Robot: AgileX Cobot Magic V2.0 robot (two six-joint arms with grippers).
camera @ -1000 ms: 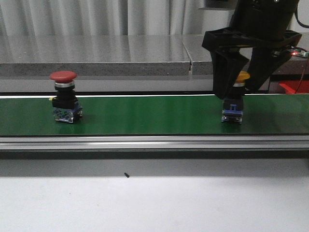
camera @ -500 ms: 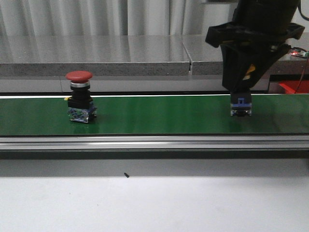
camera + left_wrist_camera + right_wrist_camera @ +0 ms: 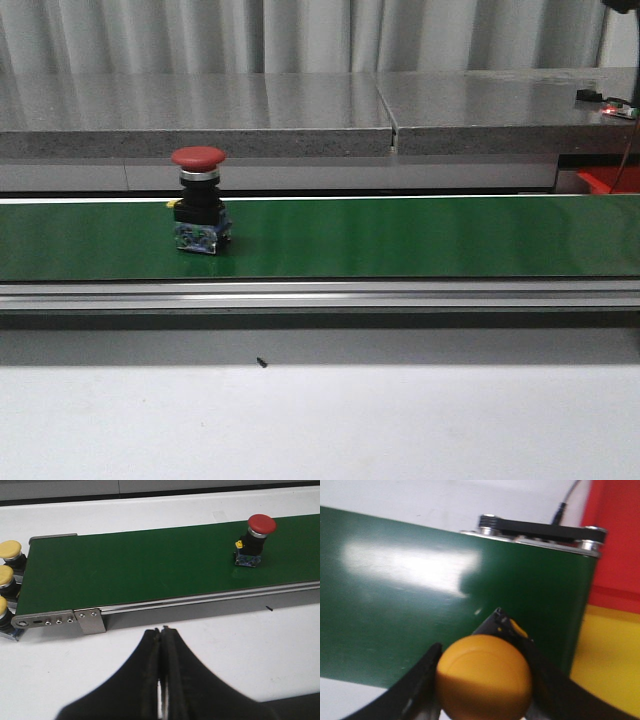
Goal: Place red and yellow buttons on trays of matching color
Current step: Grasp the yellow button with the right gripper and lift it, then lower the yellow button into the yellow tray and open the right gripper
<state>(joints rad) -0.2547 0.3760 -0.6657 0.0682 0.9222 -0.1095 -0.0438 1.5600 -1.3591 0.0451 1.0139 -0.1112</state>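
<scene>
A red button (image 3: 198, 200) stands upright on the green conveyor belt (image 3: 400, 235), left of centre in the front view. The left wrist view also has the red button (image 3: 255, 540), far from my left gripper (image 3: 161, 631), which hangs shut and empty over the white table. My right gripper (image 3: 485, 667) is shut on a yellow button (image 3: 484, 676), held above the belt's end. Beside that end lie the red tray (image 3: 616, 535) and the yellow tray (image 3: 612, 665). The right gripper is out of the front view.
Three more yellow buttons (image 3: 9, 551) sit clustered at the other end of the belt (image 3: 125, 570). An aluminium rail (image 3: 320, 293) runs along the belt's front. A grey stone ledge (image 3: 200, 115) stands behind it. A red corner (image 3: 606, 180) shows at far right.
My right gripper shut on the yellow button and lifted it up out of the front view. The red button has ridden the belt to the right.
</scene>
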